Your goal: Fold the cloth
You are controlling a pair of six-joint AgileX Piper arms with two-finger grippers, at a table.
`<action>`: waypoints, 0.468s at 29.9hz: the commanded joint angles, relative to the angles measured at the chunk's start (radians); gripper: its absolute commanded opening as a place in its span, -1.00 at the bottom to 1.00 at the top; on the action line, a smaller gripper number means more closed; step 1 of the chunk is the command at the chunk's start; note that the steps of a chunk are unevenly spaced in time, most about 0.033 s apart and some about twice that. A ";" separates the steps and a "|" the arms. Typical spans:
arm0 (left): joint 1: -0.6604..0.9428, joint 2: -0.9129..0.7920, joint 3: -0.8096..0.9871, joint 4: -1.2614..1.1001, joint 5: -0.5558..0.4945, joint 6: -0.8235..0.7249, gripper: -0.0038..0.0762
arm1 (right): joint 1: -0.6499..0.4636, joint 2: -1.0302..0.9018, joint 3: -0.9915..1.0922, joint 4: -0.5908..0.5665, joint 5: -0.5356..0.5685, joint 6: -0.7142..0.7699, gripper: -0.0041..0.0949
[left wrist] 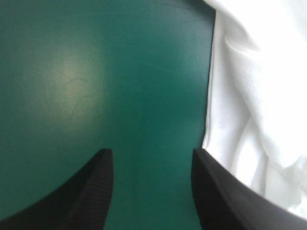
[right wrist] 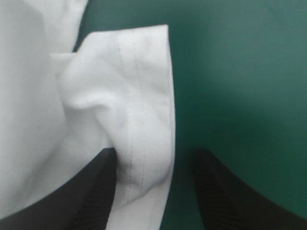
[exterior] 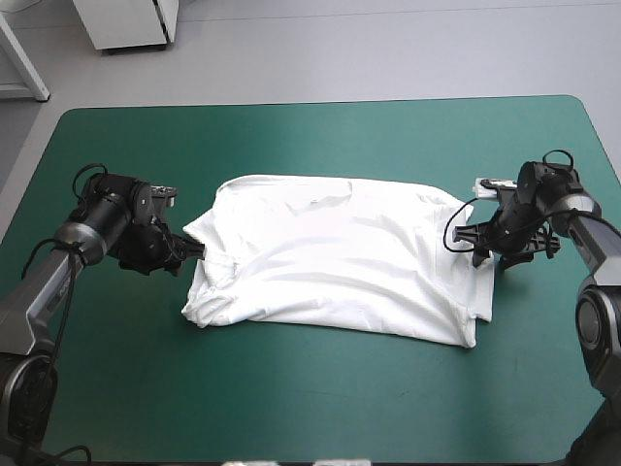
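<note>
Your T-shirt [exterior: 335,257] lies spread on the surface [exterior: 310,408]. Both pincers stand open at its side edges, left [left wrist: 152,152] just beside it, right [right wrist: 156,152] straddling its hem, probably poised for a matched grab.

Arms low, open.
Left arm [exterior: 44,286] and right arm [exterior: 594,238] are reaching inward; left gripper [exterior: 197,250] and right gripper [exterior: 461,238] are holding fingers apart.

Big table with a smooth teal-green cover [exterior: 291,398] and round corners, pale grey floor [exterior: 388,49] beyond its far edge, white boxy cupboard [exterior: 126,21] on that floor, slanted white bar [exterior: 23,60] near the far left corner, soft light patch [left wrist: 72,81] on the cover
</note>
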 commanded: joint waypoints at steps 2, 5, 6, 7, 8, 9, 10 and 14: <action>0.000 -0.044 -0.028 -0.008 -0.007 0.004 0.01 | -0.010 -0.045 0.012 0.019 -0.040 0.000 -0.08; 0.000 -0.044 -0.028 -0.011 -0.007 0.004 0.01 | -0.010 -0.045 0.016 0.025 -0.040 0.000 -0.21; 0.000 -0.044 -0.028 -0.011 -0.007 0.004 0.01 | -0.010 -0.045 0.016 0.030 -0.040 0.000 -0.30; 0.000 -0.044 -0.028 -0.011 -0.007 0.004 0.01 | -0.010 -0.045 0.016 0.034 -0.038 0.000 -0.44; 0.000 -0.044 -0.028 -0.011 -0.007 0.004 0.01 | -0.010 -0.045 0.016 0.034 -0.036 0.000 -0.61; 0.000 -0.044 -0.028 -0.011 -0.007 0.004 0.01 | -0.008 -0.045 0.016 0.034 -0.034 0.000 -0.81; 0.000 -0.044 -0.028 -0.011 -0.007 0.004 0.01 | -0.008 -0.045 0.016 0.034 -0.032 0.000 -0.95; 0.000 -0.044 -0.028 -0.011 -0.007 0.004 0.01 | -0.008 -0.056 -0.003 0.051 0.007 -0.010 -0.95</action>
